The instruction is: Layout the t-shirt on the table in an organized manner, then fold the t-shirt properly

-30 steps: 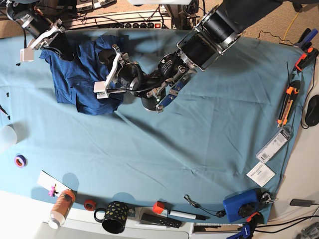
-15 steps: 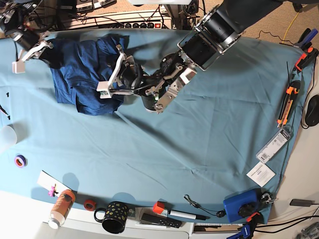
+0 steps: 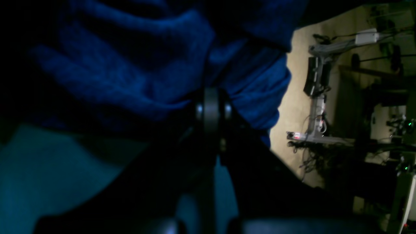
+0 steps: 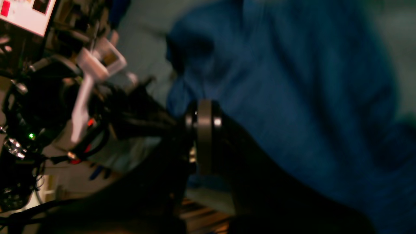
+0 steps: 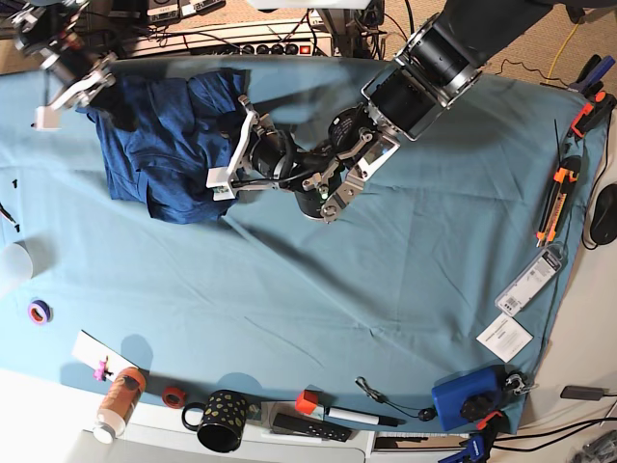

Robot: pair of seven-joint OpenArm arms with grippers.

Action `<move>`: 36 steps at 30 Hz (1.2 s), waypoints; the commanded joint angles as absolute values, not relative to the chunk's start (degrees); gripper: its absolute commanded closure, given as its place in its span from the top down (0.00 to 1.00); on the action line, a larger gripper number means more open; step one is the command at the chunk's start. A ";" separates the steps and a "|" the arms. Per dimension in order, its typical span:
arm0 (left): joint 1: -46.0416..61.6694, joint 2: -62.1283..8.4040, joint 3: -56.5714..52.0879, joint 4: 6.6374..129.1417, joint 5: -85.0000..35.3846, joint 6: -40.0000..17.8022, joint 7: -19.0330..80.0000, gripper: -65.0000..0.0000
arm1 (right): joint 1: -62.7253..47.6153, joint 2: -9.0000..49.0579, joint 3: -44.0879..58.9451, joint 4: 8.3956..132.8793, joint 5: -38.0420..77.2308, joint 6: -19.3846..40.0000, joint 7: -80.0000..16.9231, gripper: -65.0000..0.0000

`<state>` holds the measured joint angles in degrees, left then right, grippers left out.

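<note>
Barely started: I have both grippers, left gripper [image 5: 234,130] and right gripper [image 5: 106,96], pinched on the t-shirt [image 5: 159,154]. It's bunched at the table's [image 5: 386,289] near edge; spreading and folding remain.

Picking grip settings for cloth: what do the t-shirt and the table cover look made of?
The t-shirt: soft knit, probably cotton jersey, matte heathered navy, bunching into loose folds. The table cover: thin smooth woven cloth, teal, matte, showing only faint creases; fibre unclear.

Black cylindrical left arm [image 5: 424,68] with silver ring bands, white bracket at its wrist, small green light glowing, black right arm [image 5: 58,48] with white bracket
</note>
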<state>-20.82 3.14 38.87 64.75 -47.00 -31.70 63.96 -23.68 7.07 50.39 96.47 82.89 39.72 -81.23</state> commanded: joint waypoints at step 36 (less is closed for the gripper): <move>-22.09 3.01 38.81 65.01 -69.84 -37.21 80.00 0.00 | -24.88 17.32 50.74 97.41 59.64 40.00 -76.71 0.00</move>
